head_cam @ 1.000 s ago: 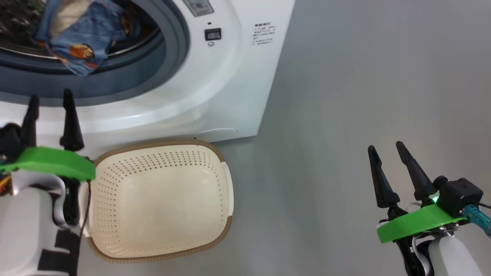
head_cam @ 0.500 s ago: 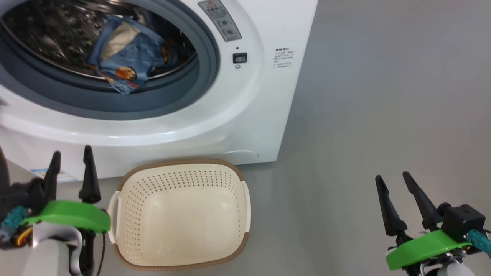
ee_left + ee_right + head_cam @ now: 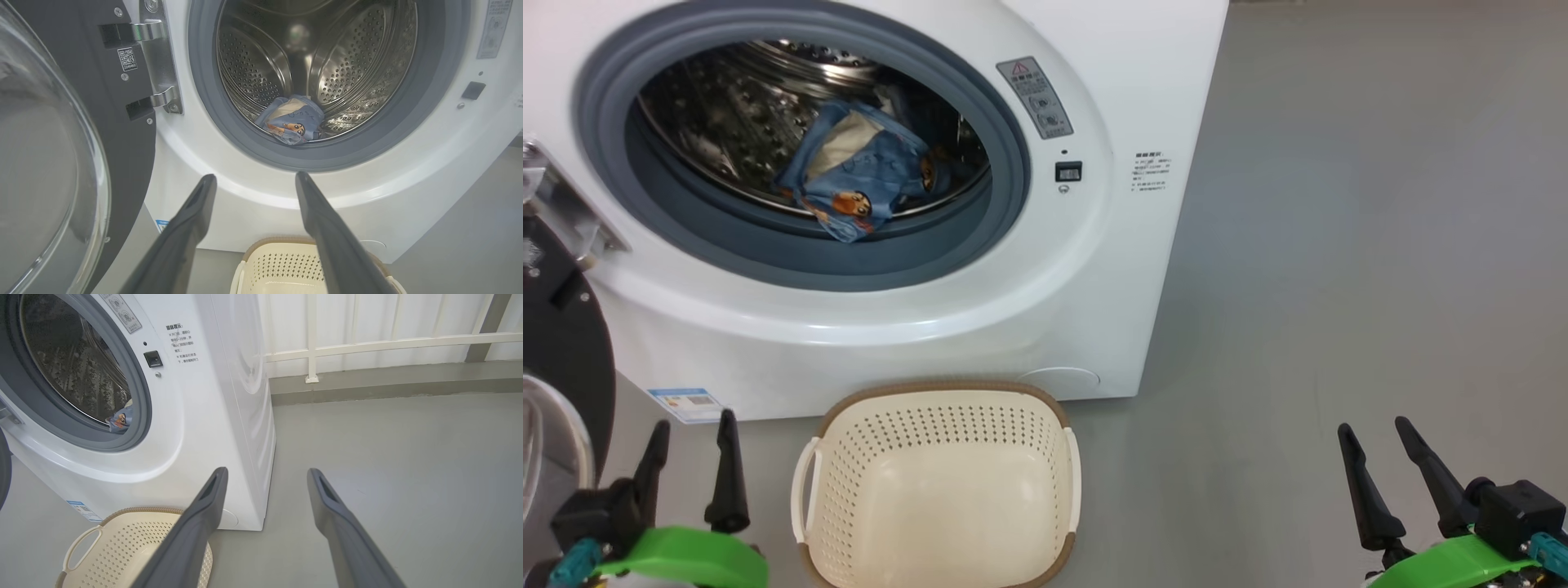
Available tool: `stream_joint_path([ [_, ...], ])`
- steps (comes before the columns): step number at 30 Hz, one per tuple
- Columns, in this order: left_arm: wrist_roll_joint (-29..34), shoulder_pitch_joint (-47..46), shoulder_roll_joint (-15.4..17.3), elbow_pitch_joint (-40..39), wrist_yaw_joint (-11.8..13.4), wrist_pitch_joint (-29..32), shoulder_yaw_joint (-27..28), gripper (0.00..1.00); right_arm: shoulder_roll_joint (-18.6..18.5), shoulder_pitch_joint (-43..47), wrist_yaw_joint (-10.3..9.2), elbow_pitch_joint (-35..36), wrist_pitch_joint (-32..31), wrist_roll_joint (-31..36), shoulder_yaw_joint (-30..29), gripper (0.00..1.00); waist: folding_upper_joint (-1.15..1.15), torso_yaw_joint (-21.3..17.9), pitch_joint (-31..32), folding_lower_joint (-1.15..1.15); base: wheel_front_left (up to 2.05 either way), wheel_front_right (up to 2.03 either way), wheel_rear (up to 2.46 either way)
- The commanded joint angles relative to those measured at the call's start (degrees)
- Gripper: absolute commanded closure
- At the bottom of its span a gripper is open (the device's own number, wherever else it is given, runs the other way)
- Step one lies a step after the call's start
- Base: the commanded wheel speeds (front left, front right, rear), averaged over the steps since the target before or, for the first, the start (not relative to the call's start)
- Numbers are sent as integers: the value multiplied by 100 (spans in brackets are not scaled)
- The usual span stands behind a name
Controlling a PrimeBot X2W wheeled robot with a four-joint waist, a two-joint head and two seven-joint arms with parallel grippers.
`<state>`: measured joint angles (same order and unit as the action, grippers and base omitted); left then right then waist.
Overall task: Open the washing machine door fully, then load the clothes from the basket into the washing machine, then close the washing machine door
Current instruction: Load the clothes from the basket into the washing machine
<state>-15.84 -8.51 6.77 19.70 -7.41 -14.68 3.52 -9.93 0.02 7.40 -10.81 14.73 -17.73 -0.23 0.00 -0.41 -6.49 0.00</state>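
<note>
Washing machine (image 3: pixel 1111 269): a white box in the upper left and middle of the head view, standing on the grey floor (image 3: pixel 1339 245).
Washing machine door (image 3: pixel 564 351): open, at the left edge of the head view. In the left wrist view its black rim and bulging glass take the left side, joined to the machine by a metal hinge (image 3: pixel 157 61).
Drum (image 3: pixel 347 61): perforated steel with its mouth uncovered, and the grey-blue rubber ring (image 3: pixel 1009 204) around it.
Clothes (image 3: pixel 858 184): a light blue bundle with orange-brown bear print and a cream patch. It lies inside the drum at the lower front, with one edge hanging toward the rubber ring.
Basket (image 3: pixel 943 386): in the lower middle of the head view, upright on the floor just in front of the machine. Its bare cream bottom shows.
Left gripper (image 3: pixel 694 420): in the lower left corner of the head view, fingers apart and pointing up, nothing between them. It is just beside the basket and not touching it.
Right gripper (image 3: pixel 1372 425): in the lower right corner of the head view, fingers apart with nothing between them, over bare floor and well apart from the basket and the machine.
Blue label sticker (image 3: pixel 686 403): low on the machine front, just above the left gripper in the frame.
Railing (image 3: pixel 367 345): white, along the top of the right wrist view, behind the machine.
</note>
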Motion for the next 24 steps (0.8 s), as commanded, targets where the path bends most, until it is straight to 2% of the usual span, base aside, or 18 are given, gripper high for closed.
stream_joint_path([
  [1,40,42,171,-216,-8,-32,214,0,-112,30,9,126,27,-17,111,0,0,50,90,0,0,0,0],
  [14,72,711,167,-730,-8,-32,303,0,-121,316,9,171,27,-40,-32,0,0,109,307,0,0,0,0],
  [24,99,871,152,-885,-8,-32,312,0,-126,392,9,184,27,-42,-77,0,0,99,386,0,0,0,0],
])
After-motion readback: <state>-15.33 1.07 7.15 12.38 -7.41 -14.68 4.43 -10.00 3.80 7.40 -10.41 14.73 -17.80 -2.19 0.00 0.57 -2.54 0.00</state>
